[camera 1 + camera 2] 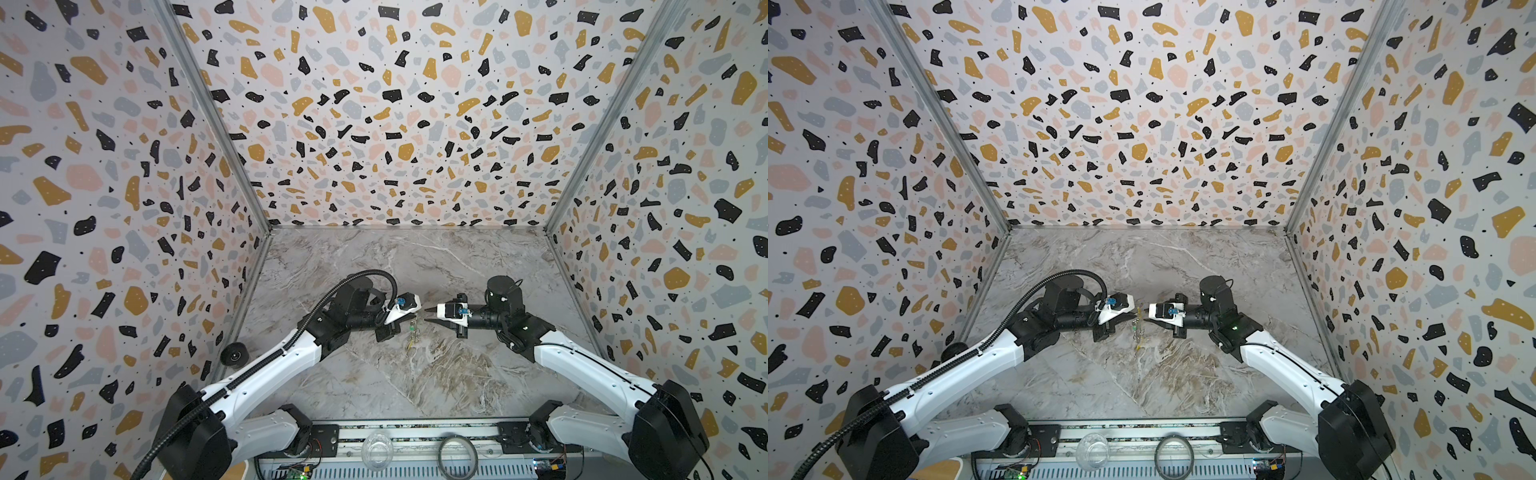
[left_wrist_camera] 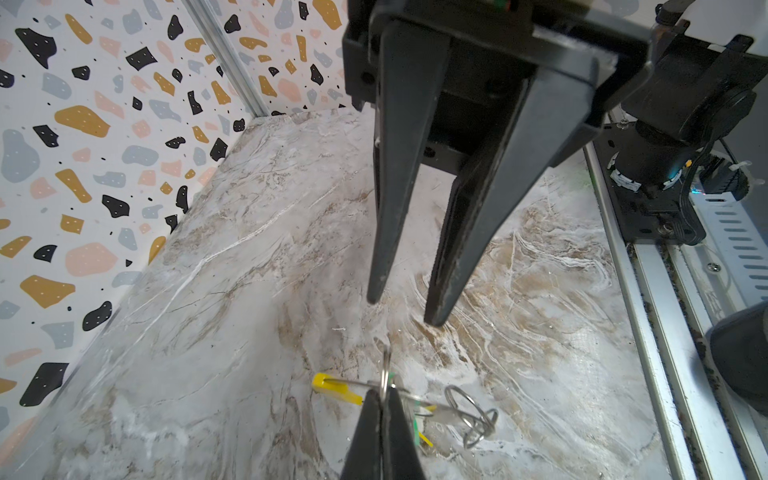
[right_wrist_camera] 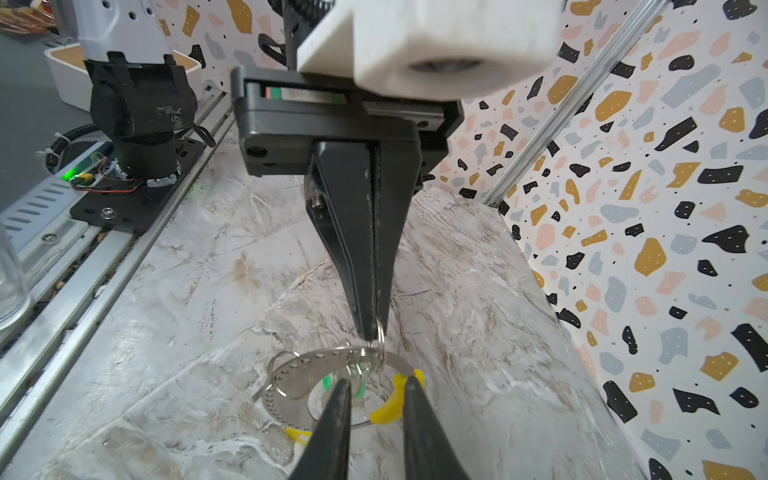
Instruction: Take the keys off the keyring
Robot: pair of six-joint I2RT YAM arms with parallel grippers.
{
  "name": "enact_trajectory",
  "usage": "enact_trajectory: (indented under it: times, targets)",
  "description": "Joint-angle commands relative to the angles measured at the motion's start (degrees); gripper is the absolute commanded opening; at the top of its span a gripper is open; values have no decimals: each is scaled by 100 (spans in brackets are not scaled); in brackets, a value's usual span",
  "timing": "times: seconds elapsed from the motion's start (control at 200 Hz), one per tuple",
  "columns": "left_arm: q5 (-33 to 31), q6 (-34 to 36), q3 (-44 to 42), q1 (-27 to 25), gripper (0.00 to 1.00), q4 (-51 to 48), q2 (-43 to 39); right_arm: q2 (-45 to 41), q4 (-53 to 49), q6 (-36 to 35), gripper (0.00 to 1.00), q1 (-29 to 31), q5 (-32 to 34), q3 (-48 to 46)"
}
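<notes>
Both top views: left arm (image 1: 266, 368) and right arm (image 1: 582, 361) reach in from the near corners, forearms angled toward each other. Wrists roughly level, end effectors nose to nose, tips close but apart.

Left end effector (image 3: 372, 328): fingers (image 3: 353, 249) pressed flat together, pinching a small wire ring (image 3: 381, 337) at the very tip.

Right end effector (image 2: 403, 309): fingers (image 2: 395, 187) parted, clear gap between the tips.

Black cable conduit (image 1: 232, 399) runs along the left arm.
</notes>
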Motion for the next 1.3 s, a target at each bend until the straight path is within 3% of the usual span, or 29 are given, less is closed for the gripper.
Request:
enact_trajectory:
  times: [0.0,0.451,0.716,1.136,1.297]
  targets:
    - [-10,145,214,-52,0,-16,-25,102,95,168,22,66,38,222]
    - [-19,137,140,-97,0,57,-47,336,572,610,16,162,-166,180]
    - [-32,157,100,-107,0,88,-69,429,636,702,7,177,-175,163]
    - [44,191,74,-102,0,88,-65,518,585,666,9,206,-129,222]
    - [44,186,47,-107,0,163,-66,517,658,720,0,205,-182,179]
